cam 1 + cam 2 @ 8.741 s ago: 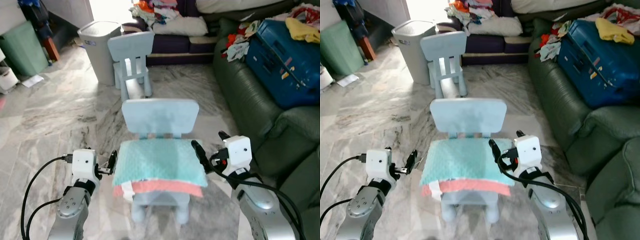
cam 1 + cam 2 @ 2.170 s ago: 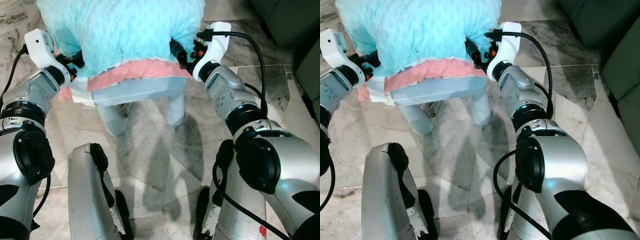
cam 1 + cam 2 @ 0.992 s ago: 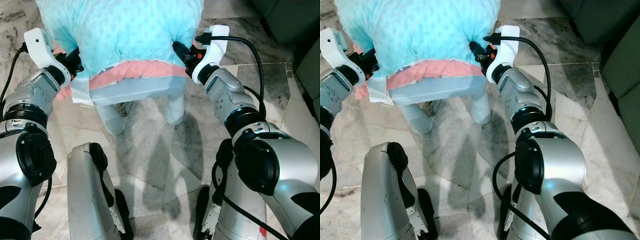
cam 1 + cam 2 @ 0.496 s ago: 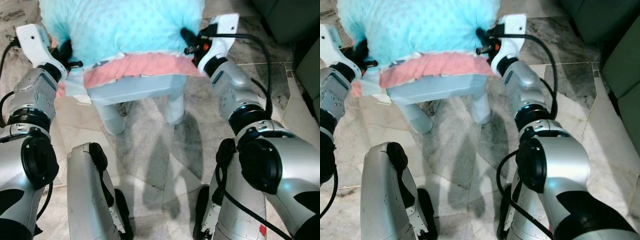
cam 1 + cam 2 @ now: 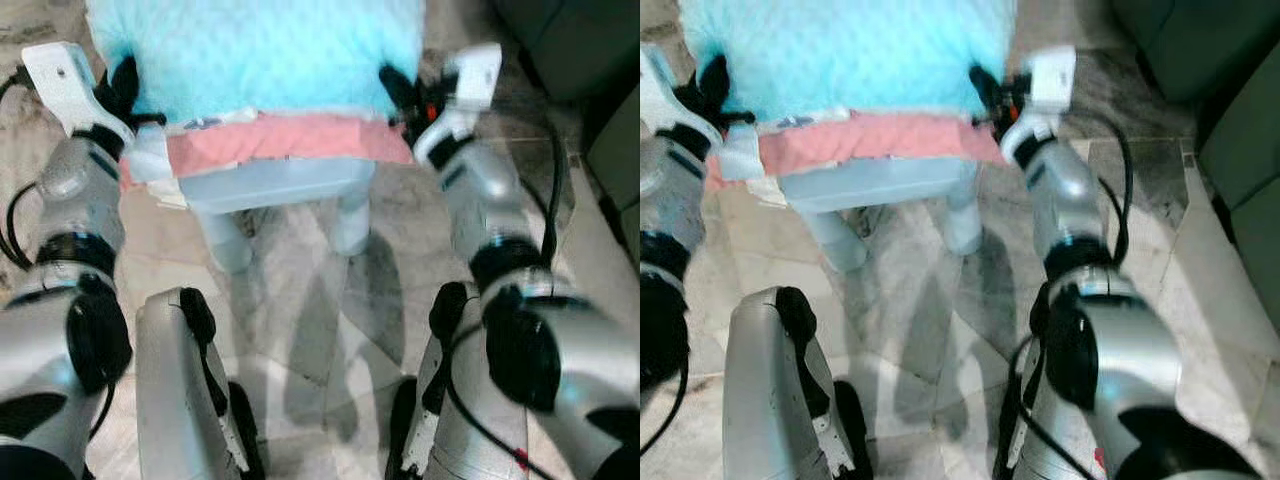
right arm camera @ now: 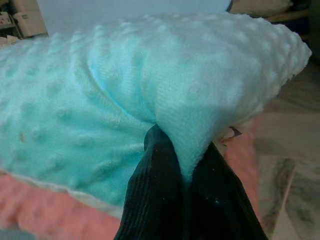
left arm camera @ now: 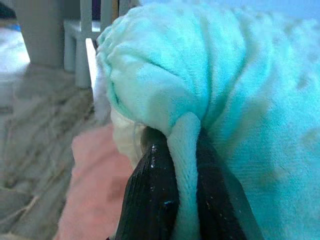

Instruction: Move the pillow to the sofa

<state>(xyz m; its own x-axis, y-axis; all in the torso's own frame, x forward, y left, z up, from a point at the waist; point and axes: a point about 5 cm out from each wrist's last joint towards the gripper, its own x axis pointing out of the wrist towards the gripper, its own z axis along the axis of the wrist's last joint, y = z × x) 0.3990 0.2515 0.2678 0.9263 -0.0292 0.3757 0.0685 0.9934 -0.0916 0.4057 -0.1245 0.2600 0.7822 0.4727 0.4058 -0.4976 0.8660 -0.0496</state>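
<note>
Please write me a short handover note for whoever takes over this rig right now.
Left gripper: shut on the pillow, pinching a fold of its teal cover at its left edge.
Right gripper: shut on the pillow, pinching a fold at its right edge.
Pillow: held between both grippers over the small light-blue chair; a pink cushion lies under it on the seat.
Done: both grips are made.
Left: lift the pillow clear of the chair, turn toward the dark green sofa on the robot's right, carry it over and set it down.
</note>
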